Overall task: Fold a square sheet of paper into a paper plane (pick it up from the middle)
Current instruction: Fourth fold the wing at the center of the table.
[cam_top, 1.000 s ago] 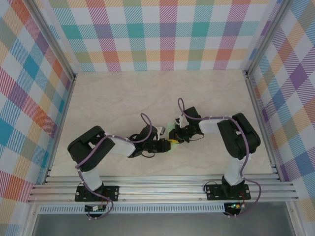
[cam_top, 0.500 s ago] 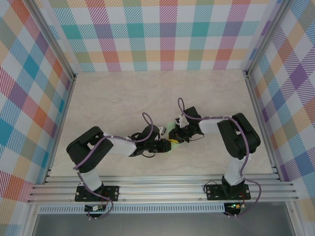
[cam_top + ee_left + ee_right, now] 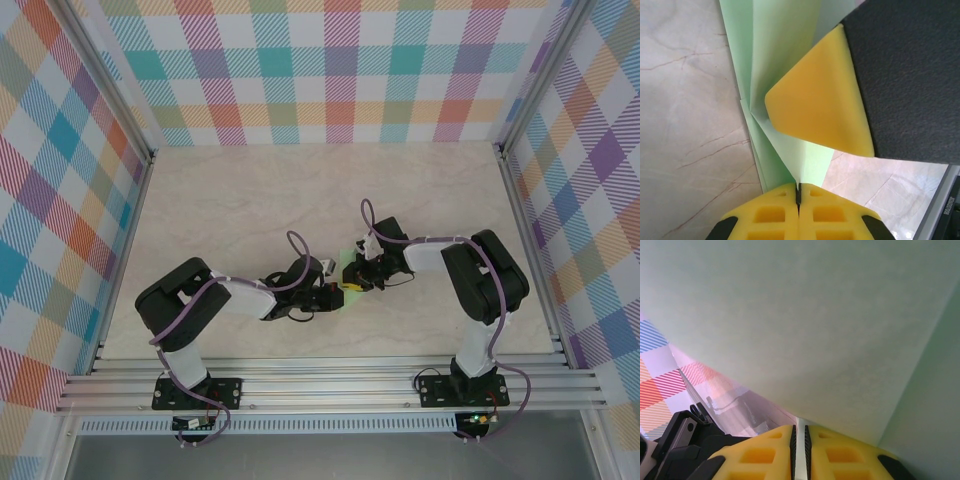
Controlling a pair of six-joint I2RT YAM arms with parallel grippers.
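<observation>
The pale mint-green sheet of paper (image 3: 347, 262) is folded into long creased flaps and hangs over the table's middle, between both arms. In the left wrist view the paper (image 3: 785, 70) narrows down into my left gripper (image 3: 798, 192), whose yellow jaws are pressed shut on its edge. A yellow fingertip (image 3: 820, 110) of the right gripper presses on the paper from the right. In the right wrist view the paper (image 3: 805, 325) spans nearly the whole frame, and my right gripper (image 3: 800, 442) is partly closed around a thin strip of it. From above, the left gripper (image 3: 336, 293) and right gripper (image 3: 353, 281) almost touch.
The beige marble table (image 3: 250, 200) is closed in by checkered walls (image 3: 60, 200) on the left, back and right. Aluminium rails (image 3: 330, 385) with both arm bases run along the near edge. Purple cables loop over each arm.
The left gripper's jaws have closed tight on the paper's edge. Both arms have stayed almost where they were, and the right gripper's hold is the same.
</observation>
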